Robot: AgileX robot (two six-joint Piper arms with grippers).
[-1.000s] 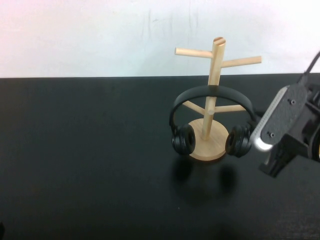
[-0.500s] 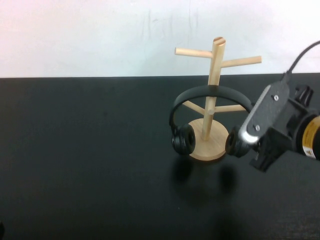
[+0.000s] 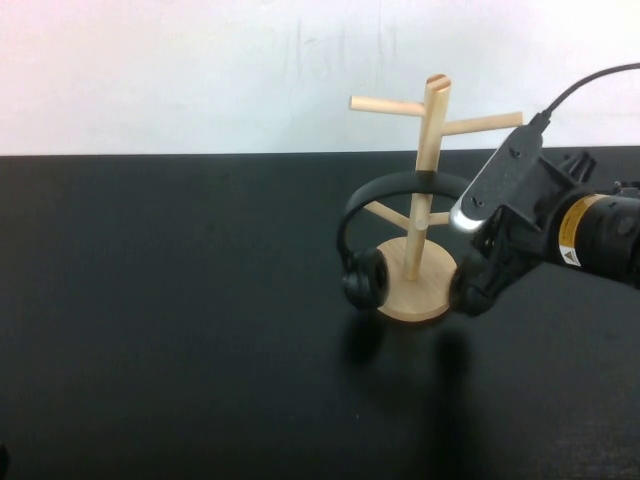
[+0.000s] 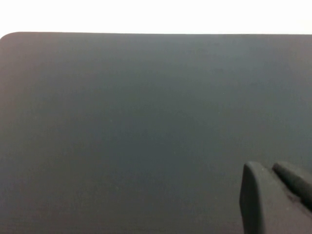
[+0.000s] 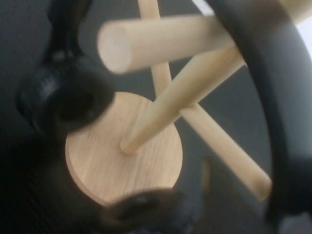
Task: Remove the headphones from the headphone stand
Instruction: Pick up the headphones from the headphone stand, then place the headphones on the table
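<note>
The black headphones [image 3: 365,272] hang on the light wooden headphone stand [image 3: 424,170], headband over a lower peg, ear cups either side of the round base [image 3: 415,295]. My right gripper [image 3: 487,262] sits against the right end of the headband, just above the right ear cup [image 3: 466,298], and covers that part. In the right wrist view the headband [image 5: 273,92] curves close by, with the far ear cup [image 5: 63,102], the pegs [image 5: 165,39] and the base [image 5: 122,156] beyond. My left gripper [image 4: 270,178] is parked over bare table, shut on nothing.
The black table [image 3: 180,320] stretches wide to the left of the stand and in front of it. A white wall [image 3: 200,70] runs behind the table's far edge. The stand's upper pegs [image 3: 480,124] reach out above my right gripper.
My right gripper has moved left and slightly up, from beside the right ear cup to the right end of the headband. The headphones and stand have not shifted.
</note>
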